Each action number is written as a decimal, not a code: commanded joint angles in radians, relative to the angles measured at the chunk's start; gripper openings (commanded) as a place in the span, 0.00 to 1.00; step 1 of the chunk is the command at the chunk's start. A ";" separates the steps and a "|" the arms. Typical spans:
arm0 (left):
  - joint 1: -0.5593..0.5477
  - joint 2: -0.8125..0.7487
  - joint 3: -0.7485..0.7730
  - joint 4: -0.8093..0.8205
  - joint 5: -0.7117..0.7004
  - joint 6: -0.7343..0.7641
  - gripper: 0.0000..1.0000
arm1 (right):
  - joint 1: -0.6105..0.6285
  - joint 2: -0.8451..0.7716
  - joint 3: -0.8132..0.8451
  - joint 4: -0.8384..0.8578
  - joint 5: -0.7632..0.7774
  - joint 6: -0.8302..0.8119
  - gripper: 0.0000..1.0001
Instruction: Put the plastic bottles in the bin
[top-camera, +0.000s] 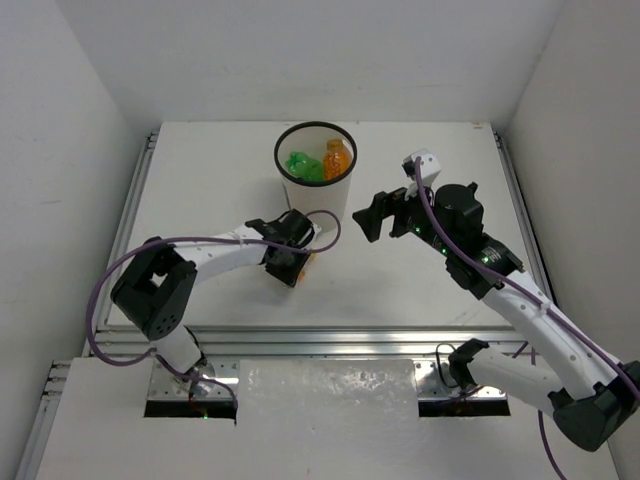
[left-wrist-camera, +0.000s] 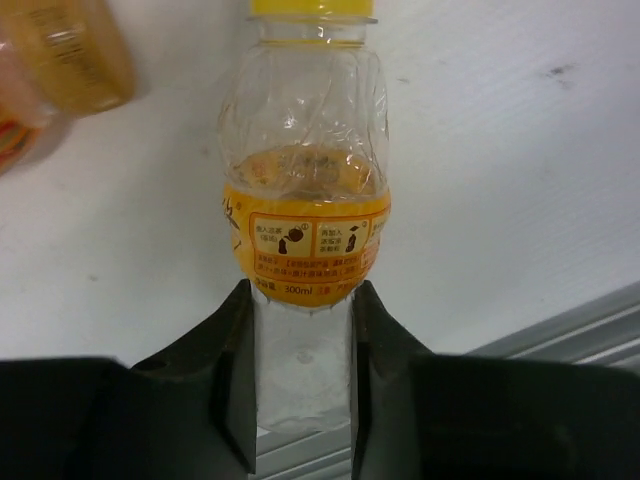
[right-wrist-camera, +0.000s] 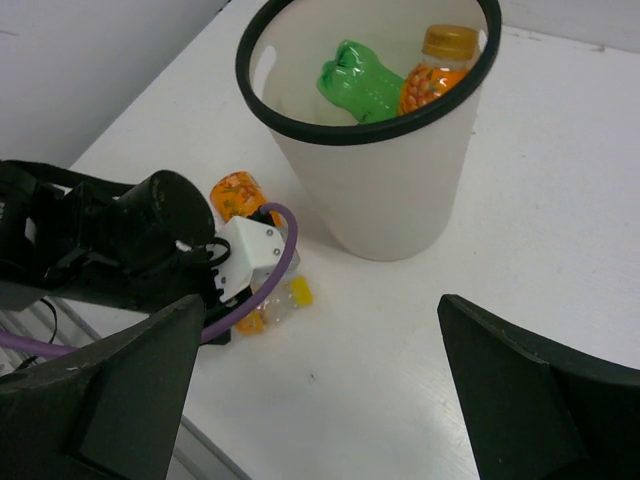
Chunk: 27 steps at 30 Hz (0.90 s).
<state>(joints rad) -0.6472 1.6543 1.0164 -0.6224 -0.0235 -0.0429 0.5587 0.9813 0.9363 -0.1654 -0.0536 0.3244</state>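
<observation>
Now left pincer (left-wrist-camera: 302, 300) tight around orange bottle (left-wrist-camera: 305, 215) beside bin (top-camera: 316, 197).

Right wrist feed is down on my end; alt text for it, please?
A white bin stands on the table holding a green bottle and an orange bottle. Left of it, the left gripper grips a lying orange bottle, a third orange bottle beside it. The right gripper hangs open in the foreground.

Looks like a robotics lab test cell, not a home or shop: plain white tabletop (top-camera: 420, 285) boxed in by bare white panels (top-camera: 70, 150) on 3 sides, aluminium rails (top-camera: 330, 342) along the edges, left arm (top-camera: 225, 257) & right arm (top-camera: 535, 312) bolted at the near edge, w/ exposed purple cables (top-camera: 205, 240).
</observation>
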 joint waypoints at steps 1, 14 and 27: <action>-0.046 -0.042 0.005 -0.002 0.045 -0.080 0.03 | -0.002 -0.041 -0.010 -0.029 0.067 0.053 0.99; -0.120 -0.545 -0.168 0.550 0.560 -0.219 0.00 | -0.002 -0.254 -0.281 0.217 -0.294 0.357 0.99; -0.135 -0.623 -0.160 0.733 0.570 -0.302 0.99 | -0.002 -0.119 -0.215 0.388 -0.470 0.369 0.00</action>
<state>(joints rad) -0.7715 1.0920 0.8452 0.0341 0.5865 -0.3222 0.5518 0.8642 0.6765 0.1574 -0.5304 0.7013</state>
